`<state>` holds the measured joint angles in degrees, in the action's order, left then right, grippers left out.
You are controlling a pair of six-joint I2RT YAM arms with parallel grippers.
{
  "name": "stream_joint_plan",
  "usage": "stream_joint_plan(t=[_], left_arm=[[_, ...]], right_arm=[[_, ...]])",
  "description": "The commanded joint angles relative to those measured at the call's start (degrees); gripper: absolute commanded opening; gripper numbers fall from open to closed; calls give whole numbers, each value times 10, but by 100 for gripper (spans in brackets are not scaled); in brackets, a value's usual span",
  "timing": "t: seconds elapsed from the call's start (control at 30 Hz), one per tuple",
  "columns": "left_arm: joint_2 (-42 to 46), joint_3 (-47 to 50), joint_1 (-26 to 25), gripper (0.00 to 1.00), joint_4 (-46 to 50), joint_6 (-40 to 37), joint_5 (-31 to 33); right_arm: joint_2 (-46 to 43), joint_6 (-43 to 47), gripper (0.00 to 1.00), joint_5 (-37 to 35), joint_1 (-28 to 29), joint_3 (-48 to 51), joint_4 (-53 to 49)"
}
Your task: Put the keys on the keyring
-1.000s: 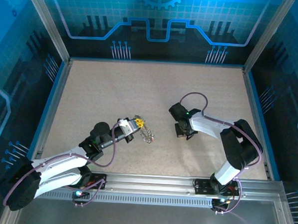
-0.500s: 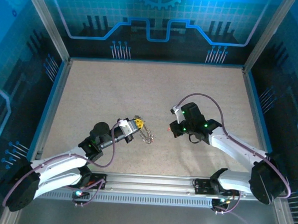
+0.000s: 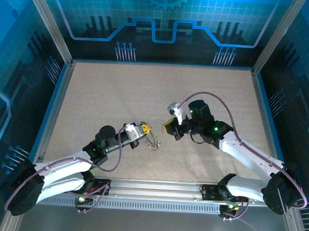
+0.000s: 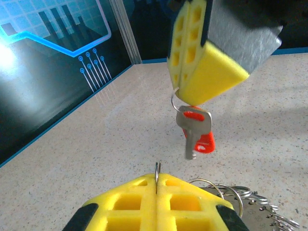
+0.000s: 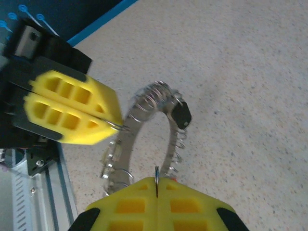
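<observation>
The keyring [image 5: 129,129] is a round band fringed with small silvery rings, hanging above the table. My left gripper [image 3: 145,128] is shut on one of its small rings; in the left wrist view that gripper [image 4: 157,179] pinches a thin wire loop. A key [image 4: 193,126] with a red head dangles from a small ring pinched by my right gripper [image 4: 179,92]. That right gripper [image 3: 167,127] hangs just right of the left one, well above the table. In its own view, the right gripper [image 5: 157,181] is shut on a thin ring edge.
A dark clasp [image 5: 182,115] sits on the keyring's far side. The speckled table [image 3: 119,93] is bare around the grippers. A blue-edged wall [image 3: 54,105] bounds the left side, and the metal rail [image 3: 156,188] runs along the near edge.
The right arm has swung left and stretched out, bringing its gripper with the key close to the left gripper. The left gripper and keyring have barely shifted.
</observation>
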<state>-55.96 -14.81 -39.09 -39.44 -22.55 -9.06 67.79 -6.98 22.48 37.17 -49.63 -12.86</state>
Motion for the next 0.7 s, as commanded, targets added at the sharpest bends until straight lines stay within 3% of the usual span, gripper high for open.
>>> stream_joint_plan(t=[0.0,0.67], left_arm=[[-4,-22,5,0,-38,6,-17],[-30,-27,4,0,-74,21,-22]], right_arm=[[12,15,0,37,13,-29,8],[71,29,0,9,47,-68,-34]])
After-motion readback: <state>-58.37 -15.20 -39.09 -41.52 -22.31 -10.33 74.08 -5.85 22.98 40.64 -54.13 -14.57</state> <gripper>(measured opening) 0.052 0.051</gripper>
